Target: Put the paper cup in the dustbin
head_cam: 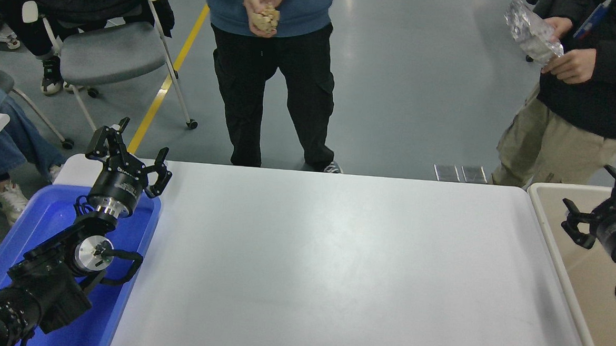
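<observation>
Dustbin [552, 244]: off the counter's [335, 259] right end, long axis running away from the camera, mouth up.
Right hand [596, 209]: above the dustbin, fingers spread wide, holding nothing.
Left hand [129, 156]: parked over the blue tray [47, 217], fingers wide.

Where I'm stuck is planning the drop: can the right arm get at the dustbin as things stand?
Probably yes: the right pincer hangs open above the dustbin, just inside its rim, with nothing between them.
</observation>
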Motion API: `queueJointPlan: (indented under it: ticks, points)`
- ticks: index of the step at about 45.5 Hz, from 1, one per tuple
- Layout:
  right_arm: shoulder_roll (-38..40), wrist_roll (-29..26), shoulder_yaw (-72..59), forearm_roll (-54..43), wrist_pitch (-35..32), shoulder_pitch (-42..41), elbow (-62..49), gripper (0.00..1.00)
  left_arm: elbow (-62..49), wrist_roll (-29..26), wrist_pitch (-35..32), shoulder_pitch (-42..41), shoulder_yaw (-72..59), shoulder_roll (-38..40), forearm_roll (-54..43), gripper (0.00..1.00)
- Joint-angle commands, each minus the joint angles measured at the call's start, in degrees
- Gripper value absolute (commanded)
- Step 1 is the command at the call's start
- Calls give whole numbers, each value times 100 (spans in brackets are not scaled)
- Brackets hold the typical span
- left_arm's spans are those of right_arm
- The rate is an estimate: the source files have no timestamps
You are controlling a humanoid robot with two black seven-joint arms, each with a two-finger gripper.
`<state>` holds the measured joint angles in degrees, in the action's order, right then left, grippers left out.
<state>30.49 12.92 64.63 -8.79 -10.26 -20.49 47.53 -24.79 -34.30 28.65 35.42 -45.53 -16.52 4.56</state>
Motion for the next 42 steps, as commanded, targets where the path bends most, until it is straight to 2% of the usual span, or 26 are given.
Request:
queueJointPlan:
  ticks: [1, 6, 18, 42]
  points:
    - [-938, 421, 920, -684, -20, 529, 521, 99, 0, -6, 0, 0, 0, 0, 1, 100]
    - [-1202, 800, 1087, -1221, -73, 573, 538, 99, 0, -6, 0, 0, 0, 0, 1, 100]
    - [-1572, 835, 1096, -1309, -73, 380, 512, 99, 0, 2, 0, 0, 0, 0, 1, 100]
    - [-1581, 870, 1105, -1336, 6, 300, 477, 99, 0, -6, 0, 0, 0, 0, 1, 100]
